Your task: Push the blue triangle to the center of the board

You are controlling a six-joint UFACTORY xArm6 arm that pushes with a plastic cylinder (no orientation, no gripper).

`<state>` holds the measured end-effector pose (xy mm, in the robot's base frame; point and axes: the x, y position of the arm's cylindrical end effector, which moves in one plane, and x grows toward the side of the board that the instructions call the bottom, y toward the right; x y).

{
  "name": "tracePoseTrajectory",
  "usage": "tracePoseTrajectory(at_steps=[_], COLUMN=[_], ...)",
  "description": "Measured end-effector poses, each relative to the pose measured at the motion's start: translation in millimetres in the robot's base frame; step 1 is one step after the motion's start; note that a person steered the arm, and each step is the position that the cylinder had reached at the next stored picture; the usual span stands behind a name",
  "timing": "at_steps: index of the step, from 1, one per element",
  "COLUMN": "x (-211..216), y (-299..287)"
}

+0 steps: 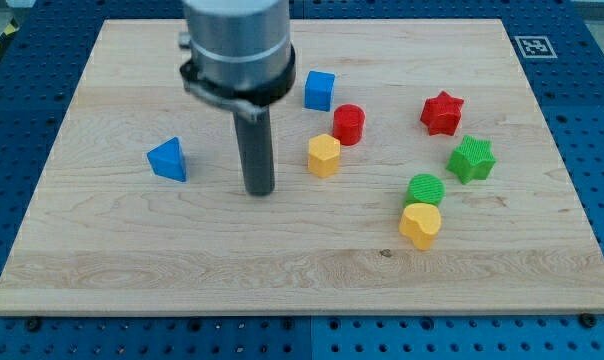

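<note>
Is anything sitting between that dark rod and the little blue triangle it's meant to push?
Nothing visible does. My tip rests on bare wooden board, with the blue triangle block to the view's left. The tip itself stands between the triangle and the board's center.

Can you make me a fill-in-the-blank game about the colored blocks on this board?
1. My tip sits between the blue triangle and the yellow ______-shaped block.
2. The blue triangle lies to the view's ______ of my tip.
3. The red star sits just above the ______ star.
4. The yellow heart touches the green ______.

Missing words: hexagon; left; green; cylinder
</note>
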<state>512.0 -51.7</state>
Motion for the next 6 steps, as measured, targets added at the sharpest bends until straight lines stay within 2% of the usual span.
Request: tracePoseTrajectory(at_steps=[1,2,3,5,6], x=[20,12,-13,-57,-62], y=[-39,-105,-131,-108,-101])
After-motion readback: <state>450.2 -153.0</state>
